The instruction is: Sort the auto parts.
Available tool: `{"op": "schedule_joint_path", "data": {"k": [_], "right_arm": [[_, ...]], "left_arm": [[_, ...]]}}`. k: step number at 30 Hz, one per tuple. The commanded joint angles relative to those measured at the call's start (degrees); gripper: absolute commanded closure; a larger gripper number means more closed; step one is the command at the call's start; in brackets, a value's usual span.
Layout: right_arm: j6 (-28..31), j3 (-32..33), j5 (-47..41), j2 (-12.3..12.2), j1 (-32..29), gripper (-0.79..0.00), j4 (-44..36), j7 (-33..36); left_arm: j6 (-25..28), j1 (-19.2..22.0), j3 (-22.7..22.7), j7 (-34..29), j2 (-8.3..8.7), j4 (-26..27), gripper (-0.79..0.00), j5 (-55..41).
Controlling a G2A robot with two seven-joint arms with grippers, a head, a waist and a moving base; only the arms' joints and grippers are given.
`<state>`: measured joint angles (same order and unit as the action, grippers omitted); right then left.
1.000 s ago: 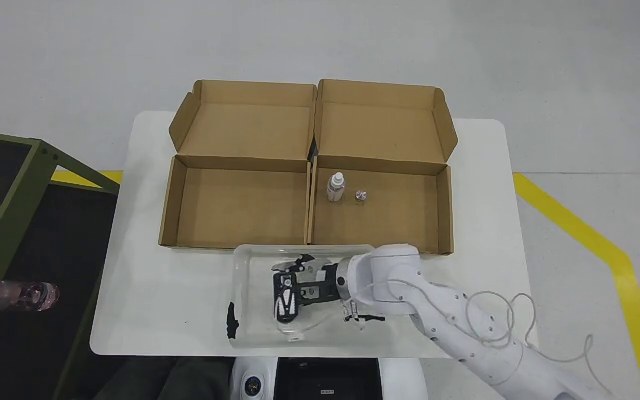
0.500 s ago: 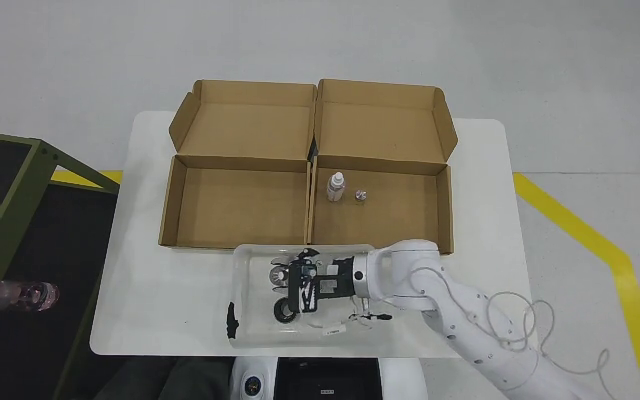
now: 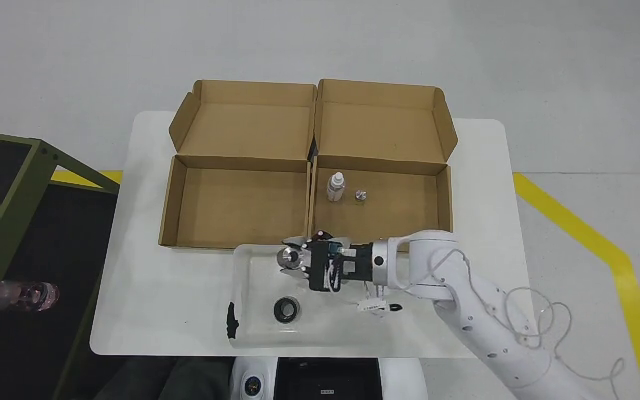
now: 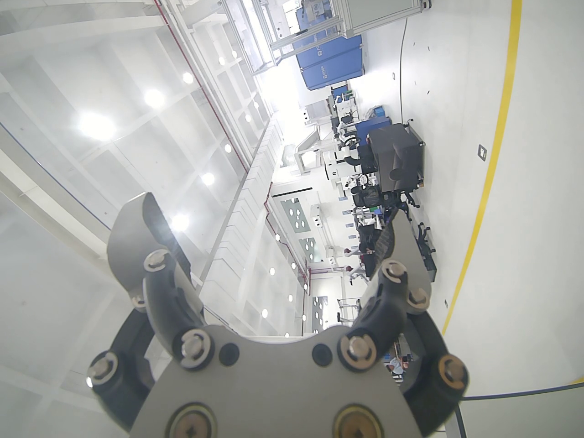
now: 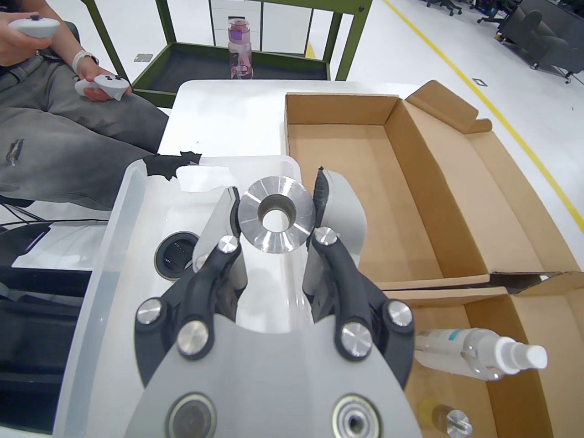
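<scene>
**Right gripper clamped on a metal ring above the tray**

Top view: the right gripper (image 3: 294, 259) sits at lower centre of the frame, over the upper part of the clear tray (image 3: 240, 290). Its fingers are closed on a metal ring (image 3: 291, 259). A black bearing (image 3: 288, 310) lies on the tray floor below it. Two open cardboard boxes stand side by side above the tray on the white table (image 3: 480, 180). The left box (image 3: 240, 205) is bare, and the right box (image 3: 410, 215) holds a spray bottle (image 3: 337, 187) and a small metal piece (image 3: 362, 196).

Left wrist view: the left gripper (image 4: 267, 218) has its fingers spread apart with nothing between them, and it faces the hall.

Right wrist view: the right gripper (image 5: 276, 211) pinches the metal ring (image 5: 276, 220) by its rim, with the ring's bore facing the camera. The black bearing (image 5: 175, 255) lies in the clear tray (image 5: 114, 211). The spray bottle (image 5: 474, 351) lies in its box.
</scene>
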<state>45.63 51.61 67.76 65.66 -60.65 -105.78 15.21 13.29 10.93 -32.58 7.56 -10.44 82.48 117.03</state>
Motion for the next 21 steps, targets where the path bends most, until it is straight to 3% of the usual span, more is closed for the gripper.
{"op": "schedule_joint_path", "data": {"k": [1,12,21], "right_arm": [[0.0,0.4,-0.5,0.0,0.1,0.000,0.2,-0.3],[-0.8,1.5,-4.0,0.2,1.1,0.000,3.3,-1.8],[-4.1,0.0,-4.4,1.3,5.5,0.000,8.1,-1.8]], "left_arm": [[0.0,0.0,0.0,0.0,0.00,0.0,-0.785,0.0],[0.0,0.0,0.0,0.0,0.00,0.0,-0.785,0.0],[0.0,0.0,0.0,0.0,0.00,0.0,-0.785,0.0]]}}
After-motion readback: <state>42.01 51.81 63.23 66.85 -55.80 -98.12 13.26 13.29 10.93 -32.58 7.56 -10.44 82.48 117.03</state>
